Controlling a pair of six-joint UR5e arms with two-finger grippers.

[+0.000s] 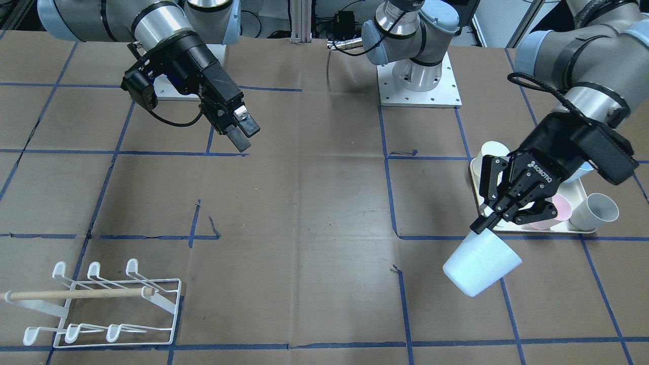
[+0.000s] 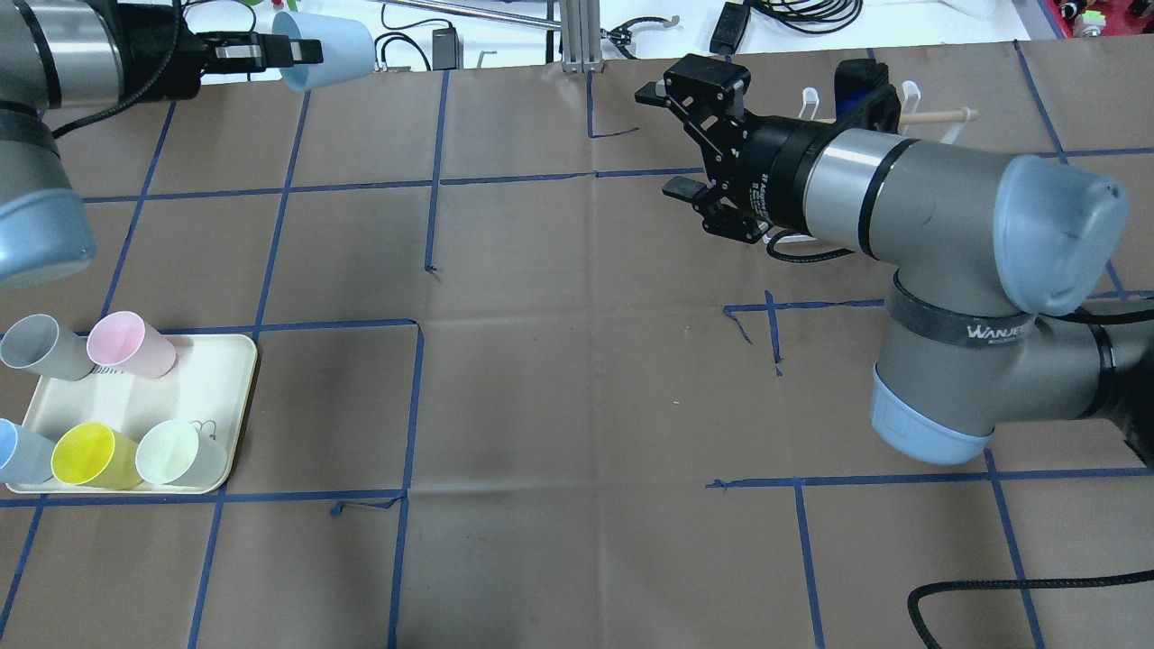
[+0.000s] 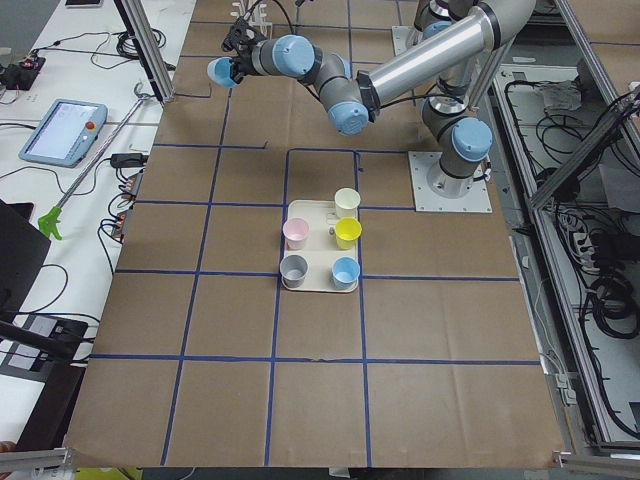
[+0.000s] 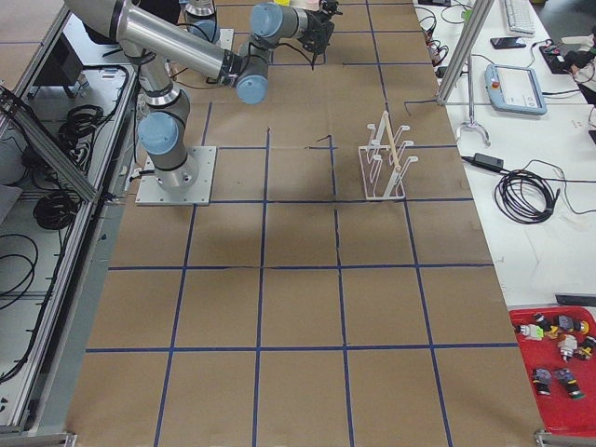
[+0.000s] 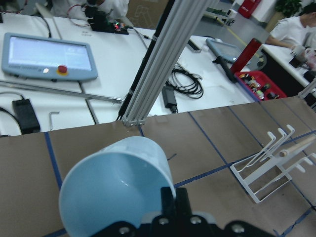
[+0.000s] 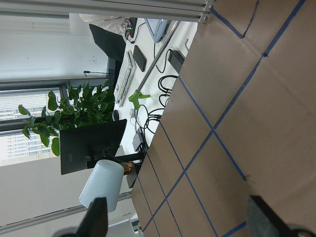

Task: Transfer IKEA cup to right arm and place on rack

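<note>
My left gripper (image 2: 290,51) is shut on the rim of a pale blue cup (image 2: 326,50) and holds it sideways in the air over the table's far left corner. The cup also shows in the front view (image 1: 480,263), below the left gripper (image 1: 485,222), and takes up the lower left part of the left wrist view (image 5: 113,187). My right gripper (image 2: 672,140) is open and empty, raised over the far middle-right and pointing left towards the cup; it is well apart from it. The right wrist view shows the cup (image 6: 102,183) far off. The white wire rack (image 1: 101,304) stands at the far right, partly hidden behind my right arm in the overhead view (image 2: 938,115).
A cream tray (image 2: 212,379) at the near left holds several cups: grey (image 2: 41,347), pink (image 2: 131,344), yellow (image 2: 95,455), pale green (image 2: 180,455) and blue. An aluminium post (image 2: 577,36) stands at the table's far edge.
</note>
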